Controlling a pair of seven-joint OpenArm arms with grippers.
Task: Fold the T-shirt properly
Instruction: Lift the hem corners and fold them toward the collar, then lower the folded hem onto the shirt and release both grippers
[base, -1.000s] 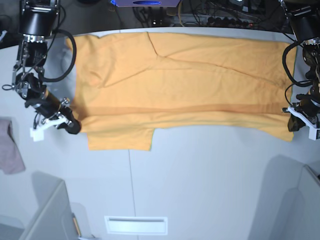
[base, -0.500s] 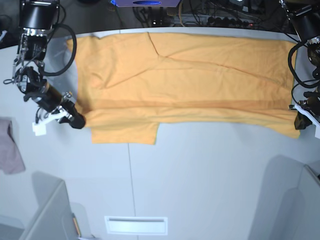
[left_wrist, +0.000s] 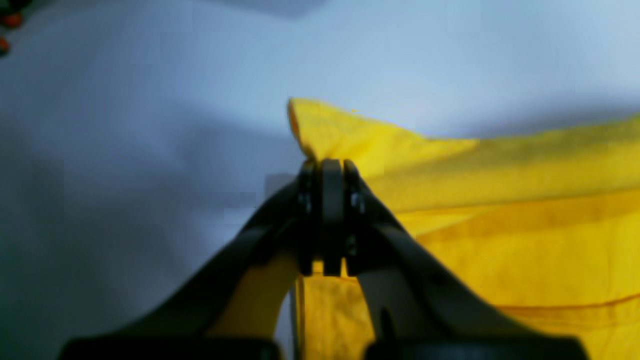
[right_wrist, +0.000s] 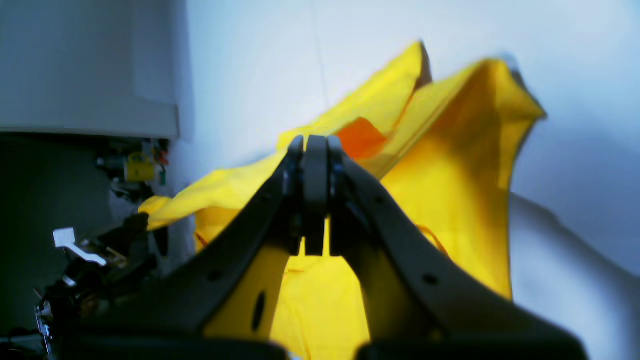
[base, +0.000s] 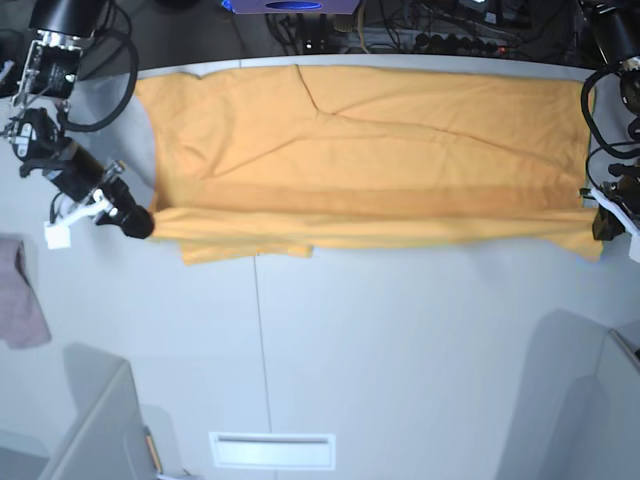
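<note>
My left pincer (left_wrist: 327, 167) is closed, its tips pinched on an edge of the T-shirt (left_wrist: 550, 240), and a corner of the cloth pokes out past them. My right pincer (right_wrist: 311, 145) is closed as well, pinching the same shirt at the other end of that edge; the black tips hide the exact bit of cloth between them, so I would only say it looks like a thin fold.

The T-shirt lies spread on the pale table (base: 400, 370), its orange-yellow body flat on the far side of my two grips. The near edge runs between my pincers in a long band, drawn fairly straight. By my right pincer a flap of the shirt shows on the near side of the band, and by my left one a smaller corner hangs down. In my right wrist view a patch of deeper orange shows in a fold just beside my tips, and my left arm's dark gripper is at the far end of the cloth.

A pinkish-mauve cloth (base: 18, 300) lies at the table's side, near my right arm and apart from the shirt. A white rectangular piece (base: 272, 451) sits at the near edge.
</note>
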